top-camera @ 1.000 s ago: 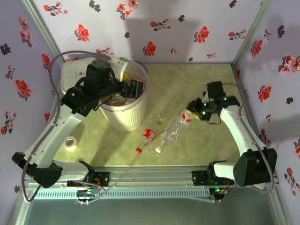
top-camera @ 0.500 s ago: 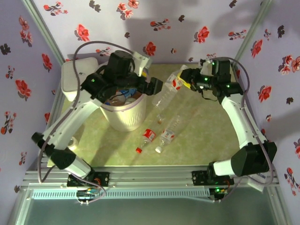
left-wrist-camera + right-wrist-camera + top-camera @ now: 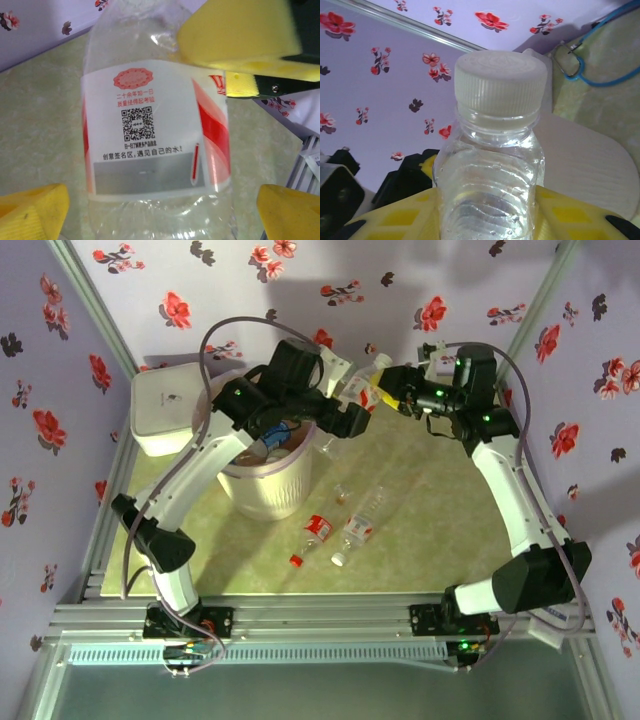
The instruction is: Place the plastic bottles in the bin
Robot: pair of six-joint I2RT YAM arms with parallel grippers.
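The right arm has swung up and back since a second ago, carrying a plastic bottle [image 3: 362, 383] off the counter [image 3: 440, 530]; right fingers [image 3: 405, 220] pinch it just below its white cap [image 3: 499, 75]; left fingers [image 3: 32, 207] stand spread either side of the labelled body, not yet closed; its long axis slants from the cap down towards the bin [image 3: 262, 495], left arm nearer; left wrist view reads the label [image 3: 150, 135], right wrist view the cap.
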